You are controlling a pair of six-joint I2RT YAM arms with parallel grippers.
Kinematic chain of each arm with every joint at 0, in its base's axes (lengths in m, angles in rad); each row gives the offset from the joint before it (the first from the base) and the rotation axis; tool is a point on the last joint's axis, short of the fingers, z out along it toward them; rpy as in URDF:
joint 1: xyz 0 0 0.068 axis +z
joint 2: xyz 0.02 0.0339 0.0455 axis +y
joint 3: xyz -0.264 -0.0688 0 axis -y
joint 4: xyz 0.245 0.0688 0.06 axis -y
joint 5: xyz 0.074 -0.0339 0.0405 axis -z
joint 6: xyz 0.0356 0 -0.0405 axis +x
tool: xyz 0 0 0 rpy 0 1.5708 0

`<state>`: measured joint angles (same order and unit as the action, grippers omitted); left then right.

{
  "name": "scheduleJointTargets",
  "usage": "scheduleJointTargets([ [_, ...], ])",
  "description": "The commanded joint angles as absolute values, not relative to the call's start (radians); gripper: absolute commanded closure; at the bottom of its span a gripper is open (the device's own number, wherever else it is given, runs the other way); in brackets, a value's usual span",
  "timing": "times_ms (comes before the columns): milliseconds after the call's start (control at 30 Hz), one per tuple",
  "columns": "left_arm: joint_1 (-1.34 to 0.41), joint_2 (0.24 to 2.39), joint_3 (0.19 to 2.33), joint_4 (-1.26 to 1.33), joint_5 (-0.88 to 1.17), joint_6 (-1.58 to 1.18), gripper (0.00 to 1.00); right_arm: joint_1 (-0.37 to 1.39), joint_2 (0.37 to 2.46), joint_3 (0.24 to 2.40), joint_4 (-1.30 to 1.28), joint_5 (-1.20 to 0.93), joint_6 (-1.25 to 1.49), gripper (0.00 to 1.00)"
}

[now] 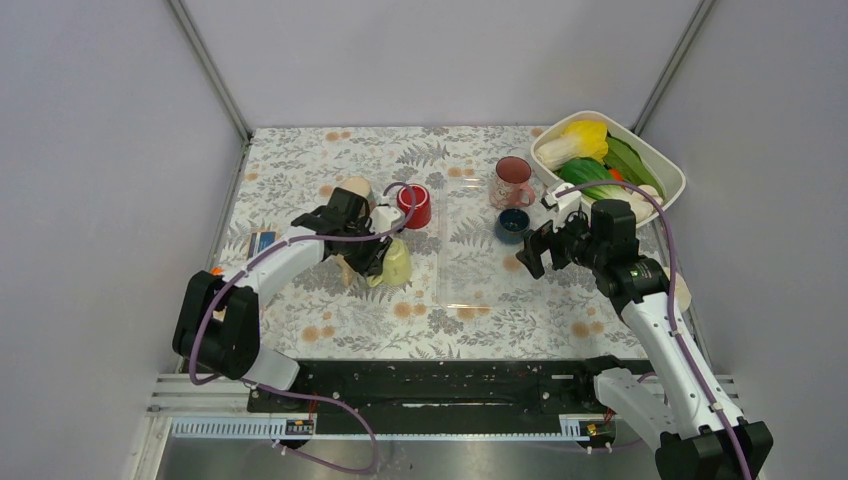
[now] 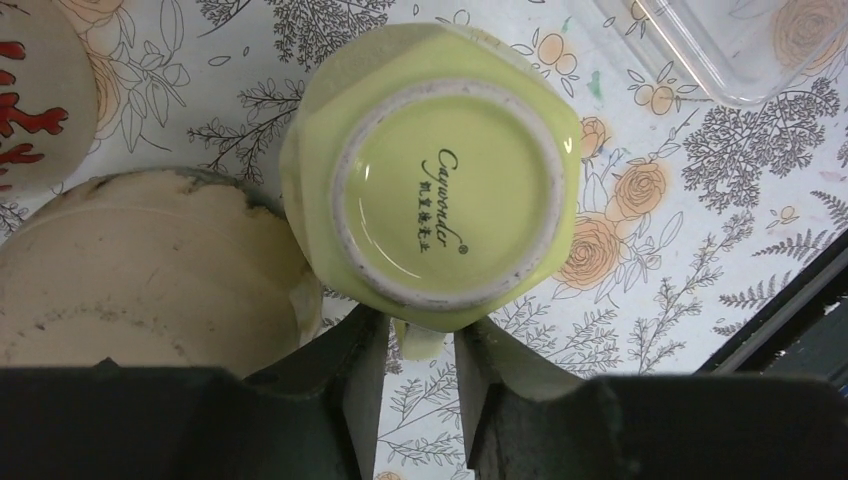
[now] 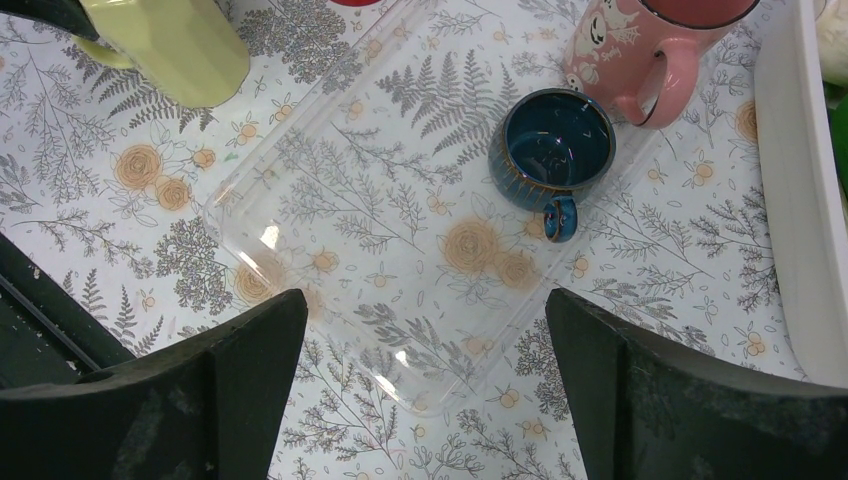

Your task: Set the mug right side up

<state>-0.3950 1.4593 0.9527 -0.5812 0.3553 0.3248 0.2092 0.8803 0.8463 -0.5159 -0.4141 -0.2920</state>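
Yellow-green mug (image 2: 440,170): upside down, rim apparently resting on the floral tablecloth (image 2: 660,200), foot ring and maker's mark turned up toward the left wrist camera. Placed left of the table's centre, just in front of a red mug (image 1: 414,205) and close against a beige vessel (image 2: 140,270); actual contact with the vessel impossible to tell.

Handle (image 2: 417,345): pointing back toward the wrist, caught between the fingers (image 2: 345,370) of the left gripper (image 2: 420,325). Jaws drawn narrow, one on each flank of the handle, apparently pinching it.

Further out: clear plastic tray (image 3: 400,230) flat on the cloth at mid-table. Small blue cup (image 3: 555,150) upright at its far right edge, with a pink mug (image 3: 640,50) upright just behind. White basket (image 1: 672,170) of vegetables in the far right corner. Right gripper (image 3: 425,390) poised above the tray, fingers spread wide, holding nothing.

Step in hand, by judgement: securing the grasp on the handle, ahead of the flip; mug not yet lifted.

Next move, by judgement: a firm pinch first, then a lift clear of the cloth and away from the beige vessel. After that, a half-turn of the wrist and a set-down on the base over bare cloth. Main hazards: the mug swinging in so narrow a grip, or its rim clipping a neighbour during the turn.
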Motion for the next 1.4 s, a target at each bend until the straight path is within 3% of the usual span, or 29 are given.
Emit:
scheduleJointTargets([
  [0,-0.402,1.478,0.96,-0.529,0.33,0.315,0.69,0.207,0.874,0.844,-0.476,-0.441,-0.302,0.01],
  [133,-0.403,1.483,0.963,-0.529,0.318,0.316,0.74,0.207,0.873,0.844,-0.476,-0.443,-0.302,0.01],
  [267,-0.408,1.485,0.97,-0.53,0.32,0.32,1.0,0.207,0.875,0.846,-0.476,-0.444,-0.304,0.01],
  [467,-0.408,1.464,1.082,-0.601,0.389,0.334,1.0,0.207,0.878,0.876,-0.476,-0.475,-0.278,0.02],
  [700,-0.407,1.467,1.391,-0.703,0.593,0.29,1.0,0.207,0.924,0.966,-0.439,-0.694,-0.193,0.06],
  [900,-0.392,1.535,1.64,-0.658,0.789,0.102,1.0,0.208,0.988,1.014,-0.151,-0.945,0.152,0.12],
  [1033,-0.333,1.528,1.52,-0.267,0.974,-0.281,1.0,0.208,1.042,0.92,0.343,-0.986,0.585,0.15],
  [1100,-0.301,1.518,1.4,0.151,1.041,-0.605,1.0,0.207,1.074,0.871,0.59,-0.969,0.765,0.16],
  [1200,-0.275,1.532,1.273,0.562,1.065,-0.919,1.0,0.211,1.125,0.824,0.762,-0.927,0.918,0.18],
  [1367,-0.27,1.537,1.112,1.011,1.003,-1.221,1.0,0.237,1.194,0.767,0.91,-0.878,1.061,0.2],
])
